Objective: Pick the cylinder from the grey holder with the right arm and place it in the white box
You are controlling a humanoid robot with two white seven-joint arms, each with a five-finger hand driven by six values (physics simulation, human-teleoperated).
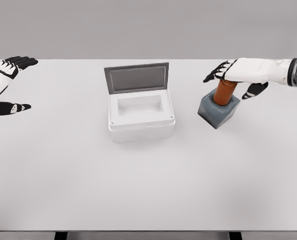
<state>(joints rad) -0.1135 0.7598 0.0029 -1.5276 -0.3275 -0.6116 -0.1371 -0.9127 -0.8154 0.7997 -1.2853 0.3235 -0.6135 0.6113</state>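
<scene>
The cylinder (224, 92) stands upright in the grey holder (218, 111), right of the open white box (140, 115), with the right hand (238, 72) just above, fingers (216, 72) spread, ungrasping, apparently poised to grip.

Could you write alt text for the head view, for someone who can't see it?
A white robot's right hand hovers open over a brown cylinder standing in a grey holder. An open white box sits mid-table; the left hand rests open at left.

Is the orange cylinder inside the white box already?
No, the orange cylinder stands in the grey holder, right of the white box.
</scene>
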